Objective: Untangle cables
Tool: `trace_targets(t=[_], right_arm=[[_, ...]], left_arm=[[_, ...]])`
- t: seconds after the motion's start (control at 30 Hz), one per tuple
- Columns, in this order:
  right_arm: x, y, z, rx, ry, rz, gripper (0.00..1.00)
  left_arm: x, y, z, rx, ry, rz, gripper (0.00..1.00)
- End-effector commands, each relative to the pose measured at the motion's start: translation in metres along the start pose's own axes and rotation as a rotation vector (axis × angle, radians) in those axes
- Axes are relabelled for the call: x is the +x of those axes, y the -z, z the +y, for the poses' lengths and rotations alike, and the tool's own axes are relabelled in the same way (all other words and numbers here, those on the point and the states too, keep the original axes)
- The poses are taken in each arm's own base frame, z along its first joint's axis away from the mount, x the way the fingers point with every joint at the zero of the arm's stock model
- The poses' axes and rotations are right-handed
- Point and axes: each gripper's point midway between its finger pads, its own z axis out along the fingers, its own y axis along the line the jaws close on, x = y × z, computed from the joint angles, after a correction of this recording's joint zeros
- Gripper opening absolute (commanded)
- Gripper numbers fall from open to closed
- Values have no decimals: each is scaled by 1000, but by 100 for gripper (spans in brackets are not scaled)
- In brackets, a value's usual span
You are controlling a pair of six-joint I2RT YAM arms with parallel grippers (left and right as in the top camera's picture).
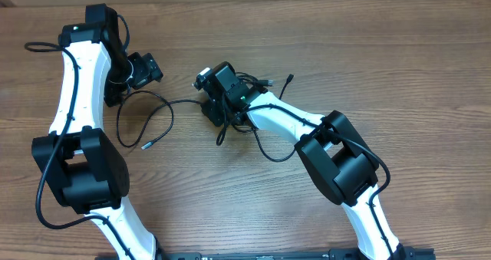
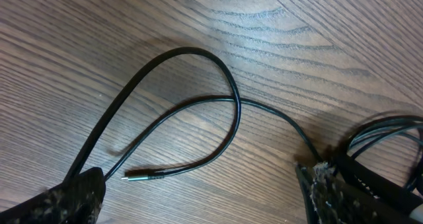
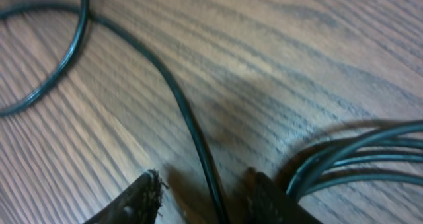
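The left hand (image 2: 201, 196) hangs released over the surface (image 1: 399, 45), fingers spread wide, above a loose loop of the cables (image 2: 234, 105) that lies flat, crosses itself and ends in a small plug (image 2: 142, 176). From that loop one cord runs right to the right hand (image 3: 206, 201), which is low over the wood with its fingers apart on either side of the cord and not pinching it. The remaining cords lie in a bunch (image 3: 304, 174) just right of that hand.
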Motion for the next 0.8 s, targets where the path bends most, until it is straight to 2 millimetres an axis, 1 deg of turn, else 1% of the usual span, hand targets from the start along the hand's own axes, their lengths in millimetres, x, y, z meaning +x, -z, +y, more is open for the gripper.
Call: trace_targets(t=[0.0, 0.07, 0.17, 0.23, 0.3, 0.33, 0.37, 0.4, 0.47, 0.53, 0.6, 0.63, 0.77], right_arm=[[14, 0, -12, 51, 60, 58, 45], [16, 0, -13, 62, 64, 66, 44], [18, 6, -13, 64, 60, 106, 32], [27, 15, -12, 61, 52, 181, 25], [40, 22, -11, 58, 44, 252, 21], [46, 25, -10, 56, 41, 282, 15], [55, 30, -9, 54, 34, 327, 7], [60, 31, -8, 51, 27, 348, 4], [72, 36, -2, 18, 16, 399, 4], [78, 38, 0, 7, 10, 424, 4], [76, 43, 6, -26, 3, 423, 4], [72, 46, 10, -45, 0, 411, 4], [41, 69, 25, -112, 3, 319, 4]], left_arm=[[1, -4, -1, -11, 16, 8, 100], [1, -4, -1, -11, 16, 8, 100], [1, -4, -1, -11, 16, 8, 100], [1, -4, -1, -11, 16, 8, 100], [1, -4, -1, -11, 16, 8, 100], [1, -4, -1, -11, 15, 8, 99], [1, -4, -1, -11, 16, 8, 100], [1, -4, -1, -11, 16, 8, 100], [1, -4, -1, -11, 16, 8, 100], [1, -4, -1, -11, 16, 8, 100], [1, -4, -1, -11, 16, 8, 100], [1, -4, -1, -11, 16, 8, 100], [1, -4, -1, -11, 16, 8, 100]])
